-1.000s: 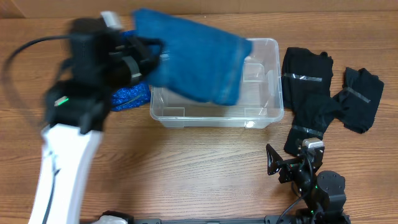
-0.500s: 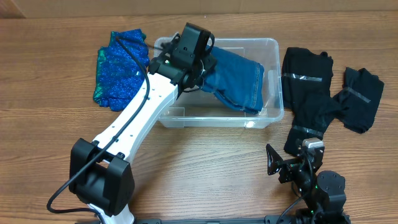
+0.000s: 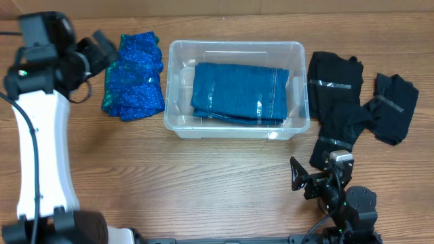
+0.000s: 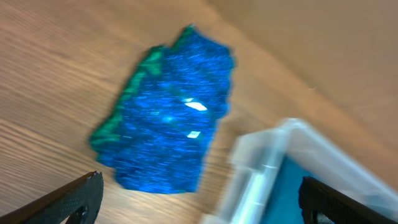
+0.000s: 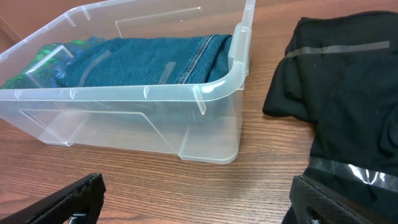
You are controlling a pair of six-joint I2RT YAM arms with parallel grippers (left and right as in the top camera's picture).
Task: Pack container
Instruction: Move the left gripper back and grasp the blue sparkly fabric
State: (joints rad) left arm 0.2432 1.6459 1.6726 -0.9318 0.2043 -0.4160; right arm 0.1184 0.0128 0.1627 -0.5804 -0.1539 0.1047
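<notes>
The clear container (image 3: 173, 95) sits in the middle of the wooden surface (image 3: 203, 183). Folded blue jeans (image 3: 239, 93) lie flat inside it. A shiny blue cloth (image 3: 134, 76) lies just beside it. The left gripper (image 3: 103, 49) is spread wide and holds nothing. The right gripper (image 3: 298, 177) is spread wide too, near the black clothes (image 3: 336, 88).

The left arm (image 3: 37, 156) stands tall at the far left, its white link rising to a black wrist bent over toward the right. The left claw (image 3: 102, 49) points rightward, jaws spread wide with nothing between them. The right arm (image 3: 352, 207) sits folded low at the near right. The right claw (image 5: 196, 193) is likewise wide open and empty.
</notes>
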